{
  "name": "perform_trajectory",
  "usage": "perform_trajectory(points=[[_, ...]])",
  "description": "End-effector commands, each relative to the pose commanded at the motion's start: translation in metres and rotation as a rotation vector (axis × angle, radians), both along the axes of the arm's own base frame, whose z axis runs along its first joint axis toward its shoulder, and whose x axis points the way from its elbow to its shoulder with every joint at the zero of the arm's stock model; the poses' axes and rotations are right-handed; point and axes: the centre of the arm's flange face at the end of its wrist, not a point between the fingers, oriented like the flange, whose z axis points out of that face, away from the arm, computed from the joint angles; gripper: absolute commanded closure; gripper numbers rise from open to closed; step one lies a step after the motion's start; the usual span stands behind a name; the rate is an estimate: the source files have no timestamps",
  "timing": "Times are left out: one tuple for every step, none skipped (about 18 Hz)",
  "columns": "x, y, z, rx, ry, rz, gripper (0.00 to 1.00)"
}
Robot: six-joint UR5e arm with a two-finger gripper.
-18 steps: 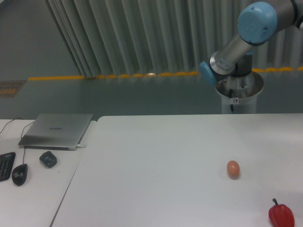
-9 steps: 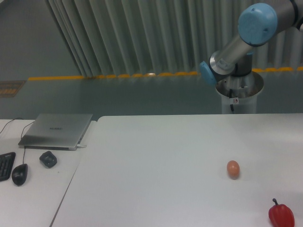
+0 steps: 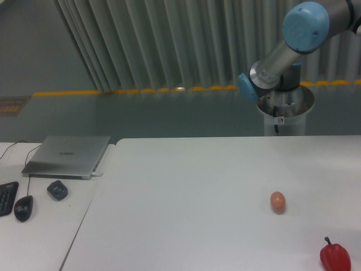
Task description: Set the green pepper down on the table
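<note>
From my feed I see only the arm's elbow and upper links at top right; the jaws are out of frame, so I cannot tell how they stand, and I can't find the green pepper anywhere. The big white desk carries a brown egg and, near its right corner, a red pepper

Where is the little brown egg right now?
The egg sits on the right part of the big white table, with the red pepper nearer the camera and further right, at the table's corner.
</note>
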Motion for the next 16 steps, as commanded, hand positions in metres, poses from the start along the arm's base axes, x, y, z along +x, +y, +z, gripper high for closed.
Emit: perform_trajectory(points=[[0.001, 0.0, 0.005, 0.003, 0.006, 0.001, 0.46], [0.002, -0.001, 0.007, 0.003, 0.007, 0.001, 0.46], [0.002, -0.001, 0.013, 0.006, 0.014, 0.003, 0.46], [0.004, -0.002, 0.019, 0.009, 0.021, 0.002, 0.46], [0.006, -0.003, 0.03, 0.013, 0.034, 0.002, 0.46], [0.009, -0.004, 0.04, 0.025, 0.042, 0.0, 0.46], [0.011, -0.007, 0.054, 0.04, 0.053, 0.0, 0.46], [0.016, -0.007, 0.062, 0.051, 0.056, -0.006, 0.46], [0.019, -0.008, 0.071, 0.056, 0.058, -0.007, 0.46], [0.024, -0.009, 0.08, 0.057, 0.059, -0.008, 0.46], [0.029, -0.008, 0.084, 0.051, 0.045, -0.017, 0.46], [0.037, -0.008, 0.088, 0.045, 0.03, -0.026, 0.46], [0.047, -0.008, 0.093, 0.037, 0.023, -0.046, 0.45], [0.054, -0.006, 0.099, 0.039, 0.023, -0.077, 0.44], [0.065, -0.001, 0.104, 0.044, 0.017, -0.119, 0.44], [0.073, 0.002, 0.107, 0.034, 0.005, -0.15, 0.44]])
